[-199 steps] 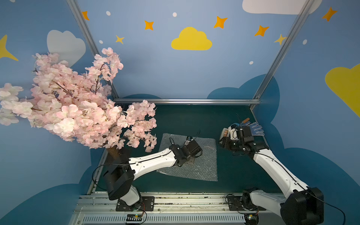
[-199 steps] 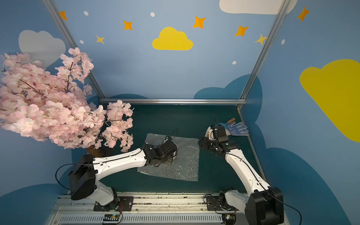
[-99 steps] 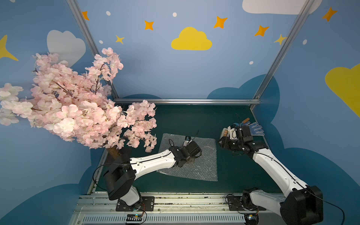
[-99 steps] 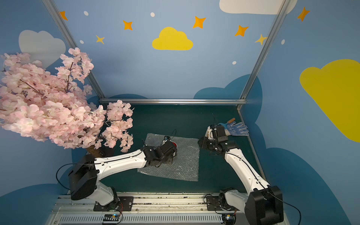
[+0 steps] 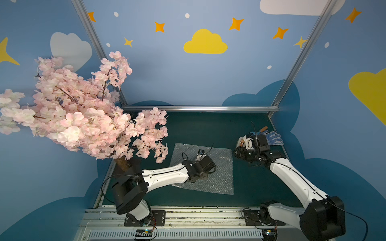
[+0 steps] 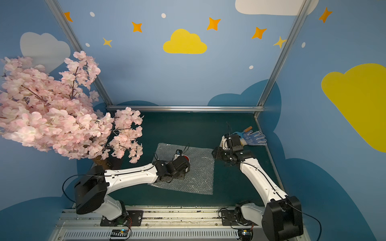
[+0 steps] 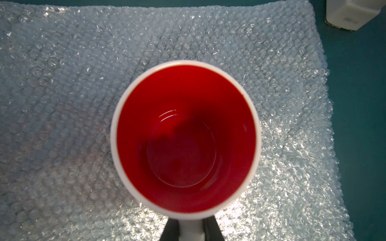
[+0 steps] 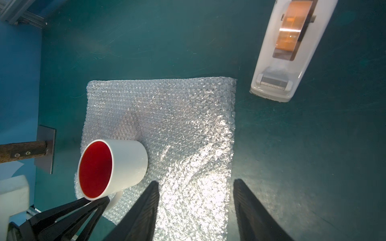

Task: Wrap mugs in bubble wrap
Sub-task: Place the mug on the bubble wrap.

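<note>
Seeing mug (image 7: pixel 186 135) standing mouth-up on the bubble wrap (image 7: pixel 62 83), well inside the sheet's edges, red interior facing the left wrist camera. Sheet flat on the tabletop (image 8: pixel 167 41), nothing folded yet.

Key relation: handle (image 8: pixel 117 198) pointing back at left end effector (image 7: pixel 191 231), with mug body directly ahead of it. Long axis vertical. Left arm clearly nearer, right at the mug.

Left end effector: narrow gap, fingers (image 7: pixel 171 231) flanking the handle on both sides. Can't tell whether pinching it or just let go.

Right end effector (image 8: pixel 195 181): spread wide, empty, touching nothing, hanging over the sheet's edge on the tape dispenser (image 8: pixel 292 52) side, mug off to its far side across the wrap.

Judging placement as about done. Next probably backing the left off the handle without tipping the mug, then lifting a sheet edge with the right.
</note>
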Available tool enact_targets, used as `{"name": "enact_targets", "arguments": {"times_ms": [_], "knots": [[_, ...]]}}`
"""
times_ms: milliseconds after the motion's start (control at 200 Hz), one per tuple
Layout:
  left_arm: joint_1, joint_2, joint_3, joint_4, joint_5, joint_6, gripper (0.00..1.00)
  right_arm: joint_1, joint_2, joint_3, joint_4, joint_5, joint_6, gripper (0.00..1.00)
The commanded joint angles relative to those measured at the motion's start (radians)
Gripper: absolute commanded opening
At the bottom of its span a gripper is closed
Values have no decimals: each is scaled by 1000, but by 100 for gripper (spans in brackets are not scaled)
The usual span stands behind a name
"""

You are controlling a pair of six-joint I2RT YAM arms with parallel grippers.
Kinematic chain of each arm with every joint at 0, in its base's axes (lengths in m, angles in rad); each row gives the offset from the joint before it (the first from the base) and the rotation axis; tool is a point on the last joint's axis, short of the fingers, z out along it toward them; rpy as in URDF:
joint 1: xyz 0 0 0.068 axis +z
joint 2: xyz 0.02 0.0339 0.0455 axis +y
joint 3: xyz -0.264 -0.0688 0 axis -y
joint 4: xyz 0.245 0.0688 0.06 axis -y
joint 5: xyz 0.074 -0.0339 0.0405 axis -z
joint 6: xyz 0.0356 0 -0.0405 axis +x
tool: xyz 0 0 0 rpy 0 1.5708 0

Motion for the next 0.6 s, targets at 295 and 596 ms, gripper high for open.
{"name": "enact_targets", "arguments": {"times_ms": [295,596], "knots": [[-18,-100,-1,-16,-32,-7,86,-13,103,24,-11,-15,-87,63],[164,-168,50,-19,93,55,83,-21,414,232,-102,72,-147,56]]}}
